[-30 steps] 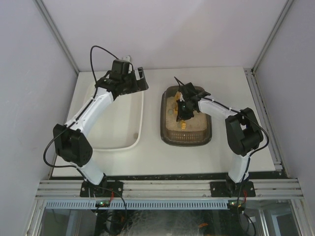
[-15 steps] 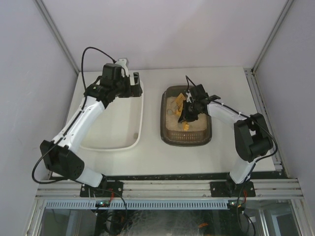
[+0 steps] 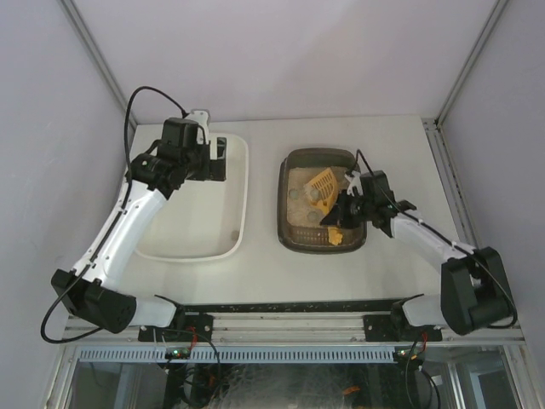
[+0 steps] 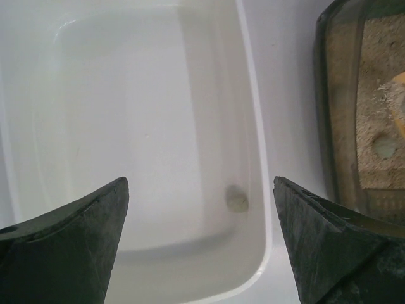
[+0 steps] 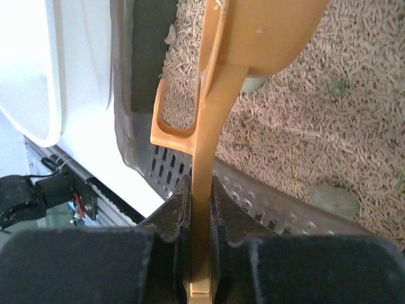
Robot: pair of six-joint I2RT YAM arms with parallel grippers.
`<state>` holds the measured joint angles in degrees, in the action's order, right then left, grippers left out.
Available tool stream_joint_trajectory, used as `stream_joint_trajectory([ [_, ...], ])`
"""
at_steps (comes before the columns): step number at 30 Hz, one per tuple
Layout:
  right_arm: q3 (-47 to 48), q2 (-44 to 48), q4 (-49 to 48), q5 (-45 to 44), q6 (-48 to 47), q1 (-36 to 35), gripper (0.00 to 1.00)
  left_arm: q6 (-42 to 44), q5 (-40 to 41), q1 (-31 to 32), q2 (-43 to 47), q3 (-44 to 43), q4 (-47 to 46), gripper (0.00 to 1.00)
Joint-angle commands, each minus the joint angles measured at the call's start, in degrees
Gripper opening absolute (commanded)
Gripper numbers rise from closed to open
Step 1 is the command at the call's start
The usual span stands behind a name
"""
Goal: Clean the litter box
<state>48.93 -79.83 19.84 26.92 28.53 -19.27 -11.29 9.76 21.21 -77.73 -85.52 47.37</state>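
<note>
Shows litter box (image 3: 306, 240) right of centre on table (image 3: 400, 153), narrow bare strip between its left rim and white tub (image 3: 244, 196); clamps right gripper (image 5: 201, 202) on orange scoop (image 3: 322, 181) handle above the box's near wall; holds left gripper (image 4: 200, 182) jaws wide apart over tub, 1 grey clump (image 4: 237, 199) by its near-right corner; leaves open table right of box.
</note>
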Motion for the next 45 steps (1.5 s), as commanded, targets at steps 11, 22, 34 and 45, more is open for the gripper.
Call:
stream_joint_trajectory([
  [11, -29.5, 15.6, -63.3, 22.8, 31.4, 13.9, 0.0, 15.3, -0.5, 0.0, 6.2, 0.8, 8.0, 1.0],
  [22, -30.0, 12.4, -62.9, 25.1, 30.3, 13.4, 0.0, 18.5, -3.3, 0.0, 8.1, 5.0, 8.1, 1.0],
  [34, -28.2, 7.4, -61.9, 25.2, 29.8, 12.0, 0.0, 19.3, -2.6, 0.0, 7.7, 5.7, 8.4, 1.0],
  [45, -26.7, 6.4, -60.6, 24.5, 30.3, 12.7, 0.0, 20.0, 0.7, -0.3, 7.4, 4.9, 8.3, 1.0],
])
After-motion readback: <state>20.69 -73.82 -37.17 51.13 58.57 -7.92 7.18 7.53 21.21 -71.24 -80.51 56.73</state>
